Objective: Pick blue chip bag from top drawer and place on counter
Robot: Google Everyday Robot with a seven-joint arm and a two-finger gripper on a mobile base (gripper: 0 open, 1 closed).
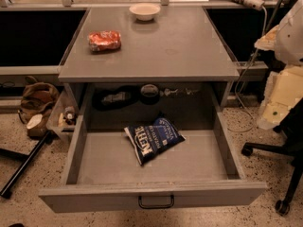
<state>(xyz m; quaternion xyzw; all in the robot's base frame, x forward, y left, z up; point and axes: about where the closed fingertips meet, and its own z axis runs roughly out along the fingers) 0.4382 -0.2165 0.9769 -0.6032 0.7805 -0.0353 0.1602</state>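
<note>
Reaching for the blue chip bag (154,138), flat and askew on the floor of the open top drawer (104,162) beneath the counter (180,46): your gripper is at the right edge of the view, spread wide, so lower it over the bag's middle, clear of the drawer walls.

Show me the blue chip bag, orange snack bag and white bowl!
blue chip bag (154,138), camera view, middle of its printed front.
orange snack bag (104,40), camera view, middle of the foil.
white bowl (145,15), camera view, front wall.
tool: in view, at the right edge.
</note>
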